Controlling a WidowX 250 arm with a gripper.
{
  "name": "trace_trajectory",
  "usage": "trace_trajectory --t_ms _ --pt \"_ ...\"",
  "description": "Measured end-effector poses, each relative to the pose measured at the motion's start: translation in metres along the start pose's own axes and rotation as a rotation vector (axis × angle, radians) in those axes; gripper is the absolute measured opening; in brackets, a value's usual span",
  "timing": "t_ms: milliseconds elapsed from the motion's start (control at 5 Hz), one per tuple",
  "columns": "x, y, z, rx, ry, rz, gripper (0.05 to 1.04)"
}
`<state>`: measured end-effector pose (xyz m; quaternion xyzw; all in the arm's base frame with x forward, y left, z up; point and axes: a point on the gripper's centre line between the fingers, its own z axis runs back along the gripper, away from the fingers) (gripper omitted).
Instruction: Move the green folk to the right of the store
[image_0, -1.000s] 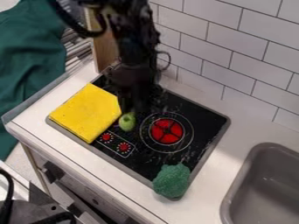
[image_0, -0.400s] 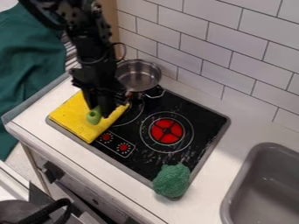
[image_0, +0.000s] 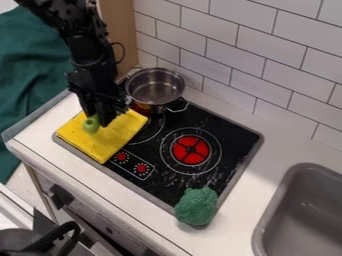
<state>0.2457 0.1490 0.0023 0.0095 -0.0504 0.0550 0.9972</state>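
Observation:
The gripper (image_0: 99, 120) hangs over the yellow cloth at the stove's left side, shut on a small green thing (image_0: 91, 124). Only a rounded, light green end of that thing shows, below the fingers; its full shape is hidden. The black stove top (image_0: 224, 136) has a red burner near its middle and red knobs toward the front. I cannot tell whether the green thing touches the cloth.
A metal pot (image_0: 155, 87) stands at the stove's back left, close beside the arm. The folded yellow cloth (image_0: 107, 142) covers the left part. Green broccoli (image_0: 196, 206) lies at the front right corner. A grey sink (image_0: 302, 220) is at the far right.
The gripper has moved left from the stove's middle to over the yellow cloth, carrying the green thing. The pot has come into sight from behind the arm.

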Motion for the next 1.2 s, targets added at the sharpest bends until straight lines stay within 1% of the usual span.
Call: trace_trajectory --t_ms 200,400,600,800,1000,1200 --pt "0.003 0.011 0.0 0.002 -0.007 0.001 0.355" --pt "0.008 0.009 -0.004 -0.024 -0.014 0.003 0.655" --pt "0.008 0.008 -0.005 -0.029 -0.014 -0.008 0.951" --pt "0.006 0.008 0.004 -0.018 0.006 -0.022 1.014" --pt "0.011 0.0 0.023 0.011 -0.004 -0.027 1.009" --pt "0.017 -0.013 0.025 -0.016 -0.02 -0.038 1.008"
